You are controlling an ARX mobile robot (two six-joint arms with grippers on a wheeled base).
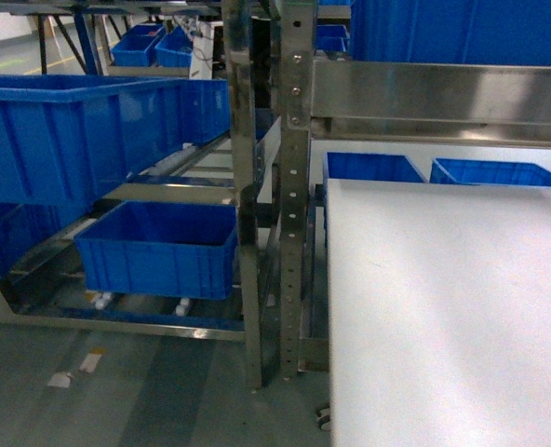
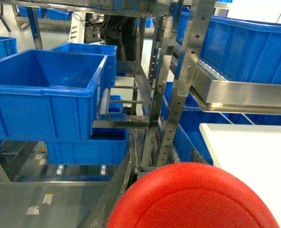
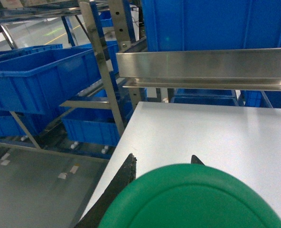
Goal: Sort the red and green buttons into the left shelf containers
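Close-up, glossy red dome (image 2: 192, 197), green dome (image 3: 192, 197), smooth.

upper bin (image 1: 89, 130) open-topped | steel upright (image 1: 294, 186) blocks middle | lower bin (image 1: 159, 247) apparently under shelf rails

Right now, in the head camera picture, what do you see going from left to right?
Big upper blue bin → lower blue bin → steel shelf posts → white tabletop.
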